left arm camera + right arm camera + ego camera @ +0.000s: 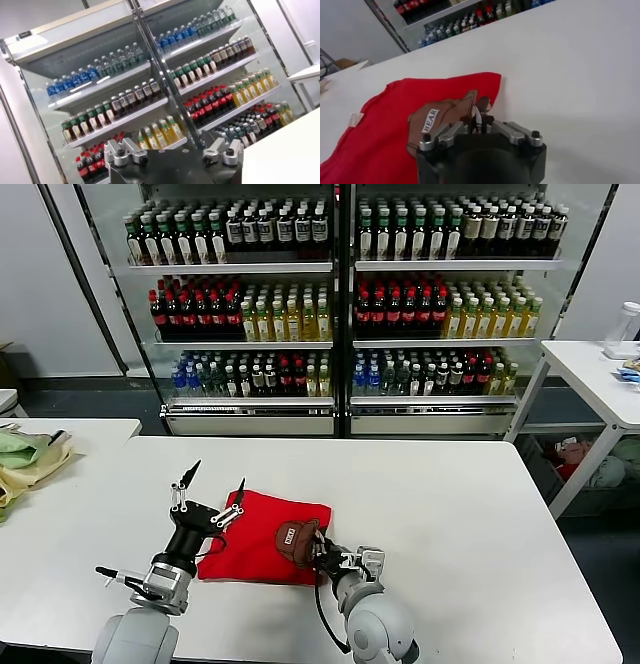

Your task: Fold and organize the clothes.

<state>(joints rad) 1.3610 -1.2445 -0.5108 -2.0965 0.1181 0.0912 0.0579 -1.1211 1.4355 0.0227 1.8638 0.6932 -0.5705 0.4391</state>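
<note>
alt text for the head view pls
A folded red shirt lies on a white table, the left claw open and raised over its left edge, the right claw at its right edge. Drink coolers stand behind.

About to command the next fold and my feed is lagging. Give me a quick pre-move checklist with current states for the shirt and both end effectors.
1. Red shirt lies on the white table, away from its edges: ok.
2. Right end effector is at the shirt's near right edge, by the cartoon print: ok.
3. Right grip on fabric: fingers look closed at the hem in the right wrist view, but actual hold: cannot tell.
4. Left end effector is open, raised above the shirt's left corner, holding nothing: ok.
5. Shirt is partly folded and flat, not bunched: ok.
6. Pale green and yellow cloths sit apart on the side table: ok.
</note>
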